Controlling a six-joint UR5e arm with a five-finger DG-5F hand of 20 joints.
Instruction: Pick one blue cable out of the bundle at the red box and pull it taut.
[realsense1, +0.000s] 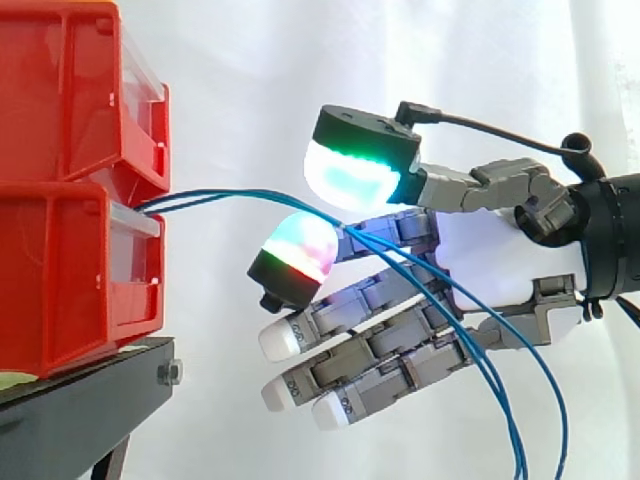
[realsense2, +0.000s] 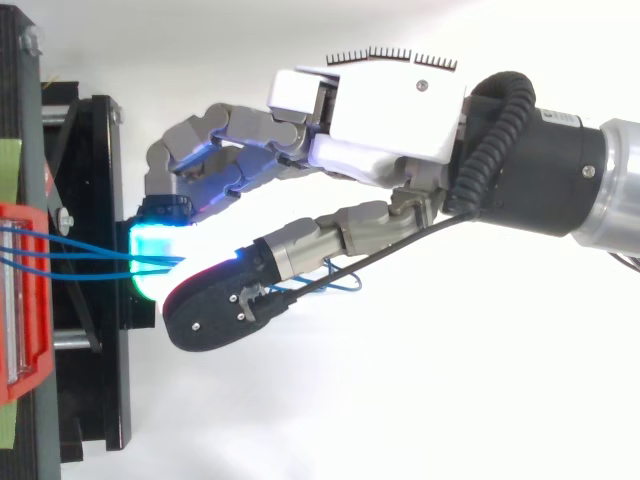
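My hand (realsense1: 500, 250) pinches the blue cables (realsense1: 220, 195) between two glowing pads (realsense1: 350, 175), right of the red box (realsense1: 60, 290). Cannot tell if one is singled out. Span bows slightly; taut pull not yet done

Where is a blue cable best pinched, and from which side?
On the nearly level stretch of the blue cable between the red box and the hand, coming from the side away from the box, one pad above and one below: there it spans open air.
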